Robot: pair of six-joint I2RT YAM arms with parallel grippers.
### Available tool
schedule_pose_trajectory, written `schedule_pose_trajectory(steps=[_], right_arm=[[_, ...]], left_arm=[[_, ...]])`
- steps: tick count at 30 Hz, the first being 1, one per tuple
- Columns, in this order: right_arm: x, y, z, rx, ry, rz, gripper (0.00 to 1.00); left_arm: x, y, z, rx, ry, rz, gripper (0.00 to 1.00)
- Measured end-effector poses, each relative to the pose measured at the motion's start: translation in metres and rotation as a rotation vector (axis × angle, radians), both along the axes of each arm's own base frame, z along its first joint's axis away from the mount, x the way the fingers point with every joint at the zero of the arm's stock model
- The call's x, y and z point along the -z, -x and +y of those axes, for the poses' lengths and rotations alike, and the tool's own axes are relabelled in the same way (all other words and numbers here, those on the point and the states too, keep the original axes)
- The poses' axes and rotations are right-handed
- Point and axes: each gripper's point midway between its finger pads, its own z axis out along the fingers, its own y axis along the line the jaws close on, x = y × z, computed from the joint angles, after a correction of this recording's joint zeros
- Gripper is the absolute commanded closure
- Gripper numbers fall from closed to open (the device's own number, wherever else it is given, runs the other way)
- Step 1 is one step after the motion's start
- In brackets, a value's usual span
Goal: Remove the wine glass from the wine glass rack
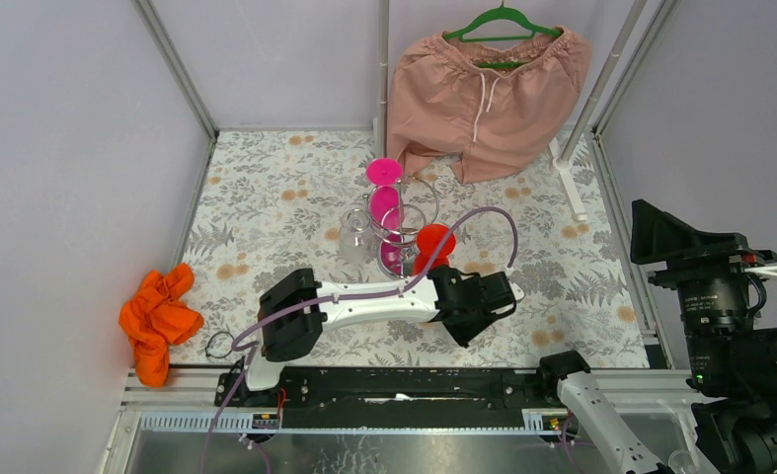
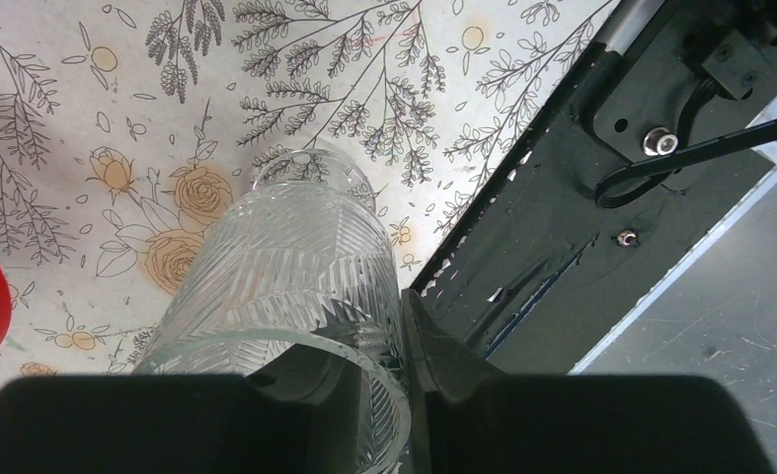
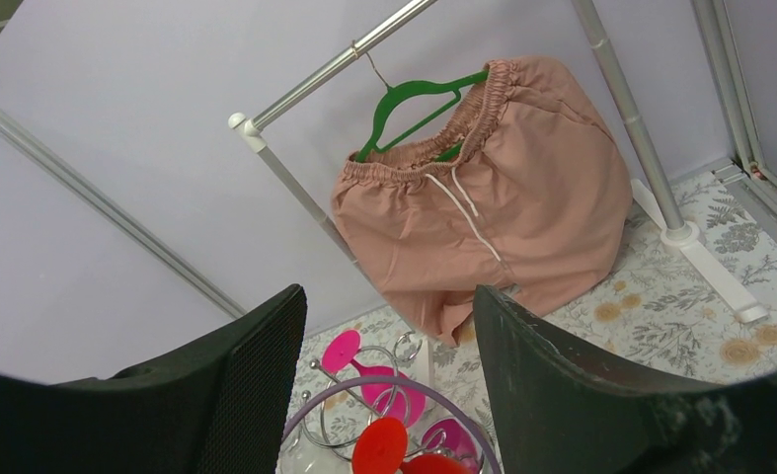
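Observation:
The chrome wine glass rack [image 1: 396,229] stands mid-table with pink glasses [image 1: 385,204], a red one [image 1: 431,243] and a clear one [image 1: 355,233] hanging on its rings. My left gripper [image 1: 496,296] reaches right of the rack, near the table's front. It is shut on the rim of a clear leaf-etched wine glass [image 2: 290,267], one finger inside the bowl and one outside [image 2: 433,341]. The glass hangs away from the rack over the floral tabletop. My right gripper [image 3: 389,395] is open and empty, facing the rack [image 3: 364,395] from the near side.
Pink shorts [image 1: 488,89] hang on a green hanger at the back, beside a tall white pole [image 1: 382,69]. An orange cloth [image 1: 157,316] lies at the left edge. A black rail [image 1: 404,380] borders the front. A purple cable [image 1: 483,217] arcs over the rack.

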Motion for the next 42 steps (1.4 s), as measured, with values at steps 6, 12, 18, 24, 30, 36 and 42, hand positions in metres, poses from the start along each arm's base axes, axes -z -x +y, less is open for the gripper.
schedule_pose_trajectory(steps=[6,12,18,24,30,36,42], right_arm=[[0.004,-0.003,0.001,0.0,0.002,0.01,0.29],[0.008,-0.005,0.001,0.0,0.005,0.02,0.28],[0.008,-0.006,0.001,0.0,0.004,0.017,0.28],[0.008,-0.008,0.002,-0.001,0.003,0.014,0.27],[0.008,-0.008,0.003,-0.004,0.004,0.013,0.28],[0.008,-0.008,0.003,-0.004,0.004,0.013,0.27],[0.011,-0.009,0.003,-0.005,0.005,0.018,0.27]], left_arm=[[0.009,-0.001,0.001,-0.003,-0.022,0.0,1.0],[0.01,-0.004,0.002,-0.01,-0.028,-0.015,1.0],[0.011,-0.007,0.003,-0.026,-0.035,-0.029,0.96],[0.011,-0.009,0.004,-0.037,-0.039,-0.04,0.85],[0.011,-0.009,0.004,-0.039,-0.04,-0.041,0.66],[0.016,-0.008,0.005,-0.046,-0.06,-0.038,0.51],[0.016,-0.01,0.009,-0.059,-0.083,-0.05,0.48]])
